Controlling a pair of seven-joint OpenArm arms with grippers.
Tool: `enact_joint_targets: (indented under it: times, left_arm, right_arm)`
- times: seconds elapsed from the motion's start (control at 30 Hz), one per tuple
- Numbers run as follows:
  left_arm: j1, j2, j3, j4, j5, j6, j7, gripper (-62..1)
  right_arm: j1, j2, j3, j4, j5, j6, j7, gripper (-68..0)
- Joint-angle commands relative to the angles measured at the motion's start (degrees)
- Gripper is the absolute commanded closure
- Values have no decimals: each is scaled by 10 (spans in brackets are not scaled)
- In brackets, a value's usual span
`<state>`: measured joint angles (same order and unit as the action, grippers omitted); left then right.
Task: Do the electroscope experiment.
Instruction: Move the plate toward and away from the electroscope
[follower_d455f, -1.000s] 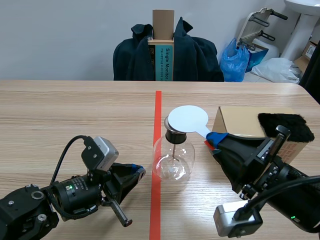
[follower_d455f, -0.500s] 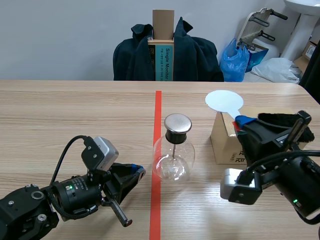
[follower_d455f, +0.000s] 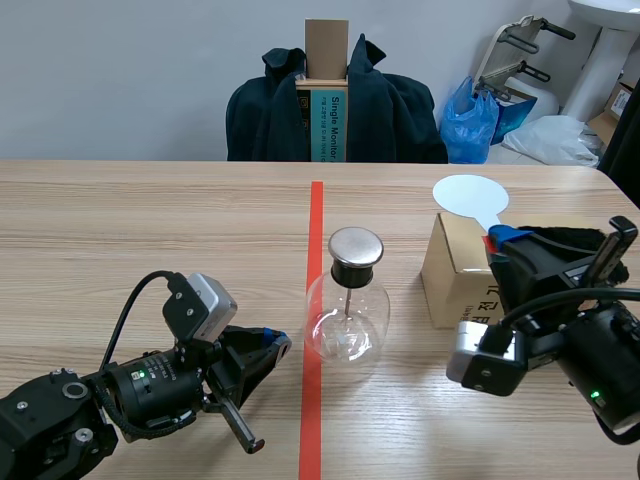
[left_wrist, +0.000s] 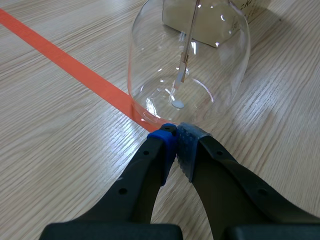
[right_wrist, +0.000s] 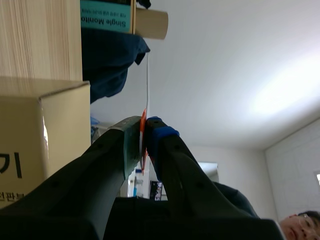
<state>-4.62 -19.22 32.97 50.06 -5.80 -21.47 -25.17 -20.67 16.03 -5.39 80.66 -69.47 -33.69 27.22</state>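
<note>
Now, electroscope (follower_d455f: 347, 300): a round glass flask with a metal cap. It stands upright on the tabletop (follower_d455f: 150, 230), just right of the orange-red tape line (follower_d455f: 316, 215), and a thin rod hangs inside from the cap.
Left hand (left_wrist: 176, 136): low on the tabletop, fingers pressed together on nothing, tips right at the flask's base by the tape line.
Right hand (follower_d455f: 498, 240): raised over the cardboard box (follower_d455f: 455, 275), fingers clamped on the stem of the white disc (follower_d455f: 470, 192).
White disc: held flat above the box's far edge, well apart from the flask's cap. It shows edge-on in the right wrist view.
Cardboard box: on the tabletop, right of the flask. A black fuzzy cloth (follower_d455f: 565, 237) lies on top, partly hidden by the right arm.
Behind the tabletop: a chair draped with a dark coat (follower_d455f: 270, 120).
</note>
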Motion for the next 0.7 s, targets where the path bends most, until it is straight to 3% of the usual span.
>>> enact_joint_targets:
  times: [0.0, 0.4, 0.67]
  left_arm:
    - [-3, 2, 0, 12, -3, -2, -9, -17]
    - [-3, 2, 0, 12, -3, -2, -9, -17]
    - [-3, 2, 0, 12, -3, -2, -9, -17]
  right_arm:
    - [8, 5, 1, 5, 7, -6, 16, -8]
    - [8, 5, 1, 5, 7, -6, 165, -8]
    - [8, 5, 1, 5, 7, -6, 222, -8]
